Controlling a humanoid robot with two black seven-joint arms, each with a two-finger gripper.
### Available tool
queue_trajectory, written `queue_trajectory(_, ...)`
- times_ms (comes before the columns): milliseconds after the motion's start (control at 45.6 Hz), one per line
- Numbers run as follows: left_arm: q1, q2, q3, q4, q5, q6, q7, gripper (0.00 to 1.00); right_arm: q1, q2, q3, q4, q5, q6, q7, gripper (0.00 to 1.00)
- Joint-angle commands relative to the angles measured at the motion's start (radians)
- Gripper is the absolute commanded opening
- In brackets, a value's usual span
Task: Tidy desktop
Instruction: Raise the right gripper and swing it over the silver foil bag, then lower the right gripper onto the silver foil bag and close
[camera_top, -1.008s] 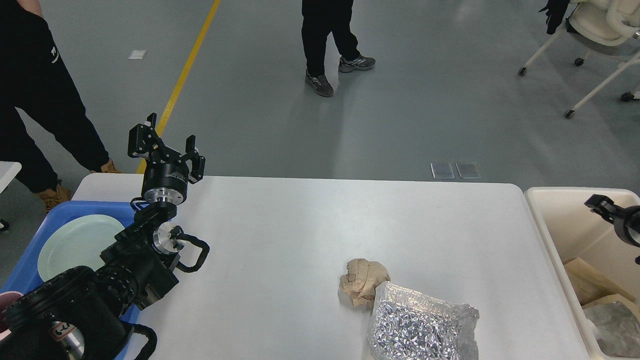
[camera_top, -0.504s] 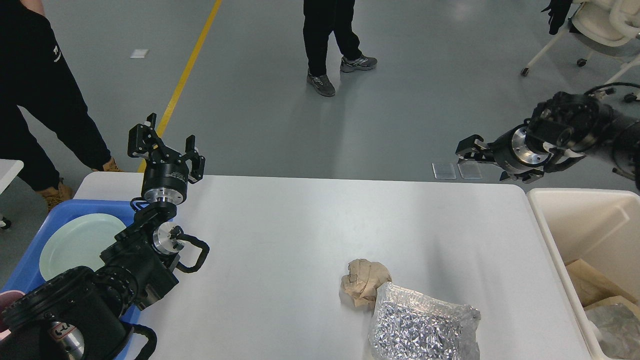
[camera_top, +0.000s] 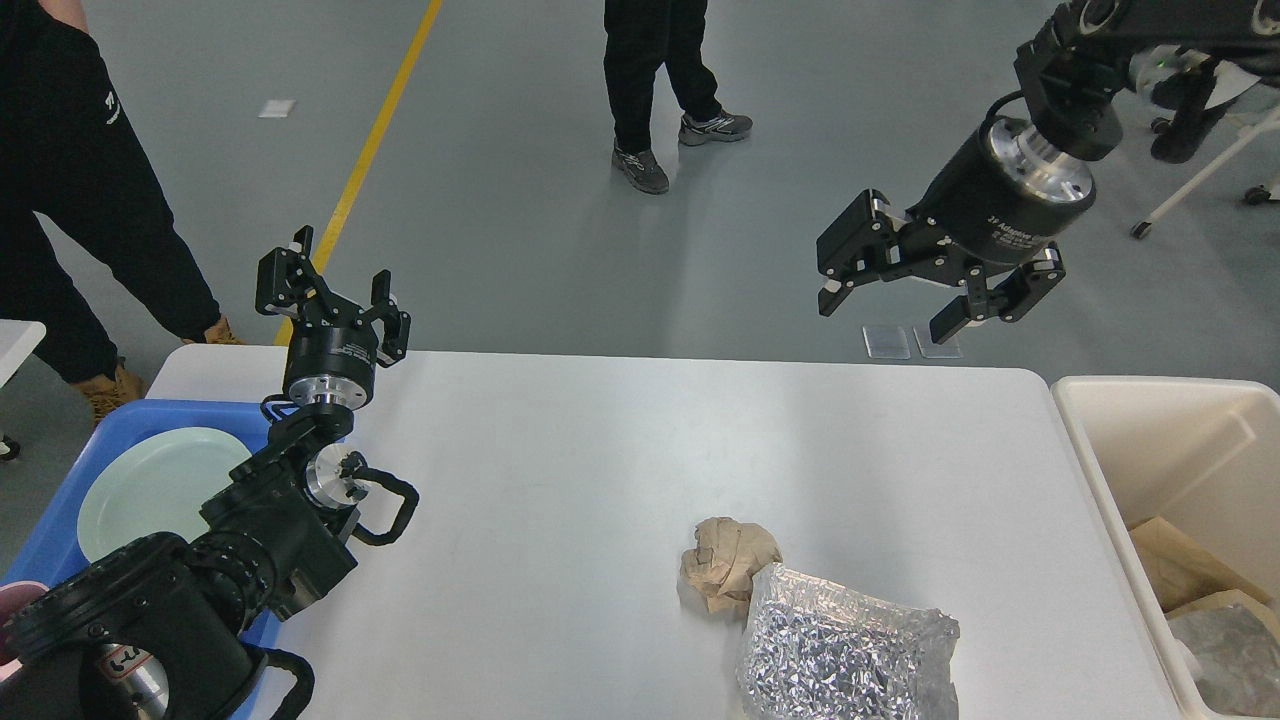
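Big white rounded-corner table (camera_top: 560, 470) fills the view, its middle and far half bare. A cream-white rectangular bin (camera_top: 1100, 440) hugs its right edge, a blue plastic tray (camera_top: 60, 530) its left. Near the front edge, a crinkled silver foil bag (camera_top: 845, 650) touches a crumpled brown paper ball (camera_top: 728, 560). Right pincer (camera_top: 895, 305) hangs released beyond the far edge; left pincer (camera_top: 335, 285), fingers spread, empty.
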Motion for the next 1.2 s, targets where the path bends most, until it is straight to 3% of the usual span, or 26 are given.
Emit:
queue_trajectory(0,0.0,0.0,0.0,0.0,0.0,0.0,0.0,0.96,0.036,-0.003,0.0,0.001,-0.003,0.003,-0.002,1.0)
queue_trajectory(131,0.0,0.0,0.0,0.0,0.0,-0.001,0.0,0.96,-0.013,-0.022,-0.014,0.0,-0.013,0.003,-0.002,1.0)
queue_trajectory(350,0.0,0.0,0.0,0.0,0.0,-0.001,0.0,0.96,-0.306,-0.037,-0.049,-0.013,-0.056,0.003,-0.004,1.0)
queue_trajectory(876,0.0,0.0,0.0,0.0,0.0,0.0,0.0,0.96,-0.799,-0.06,0.021,-0.048,-0.219,-0.347,-0.005,1.0)
queue_trajectory(1183,0.0,0.0,0.0,0.0,0.0,-0.001,0.0,0.96,-0.871,-0.066,0.101,-0.048,-0.288,-0.361,-0.005,1.0)
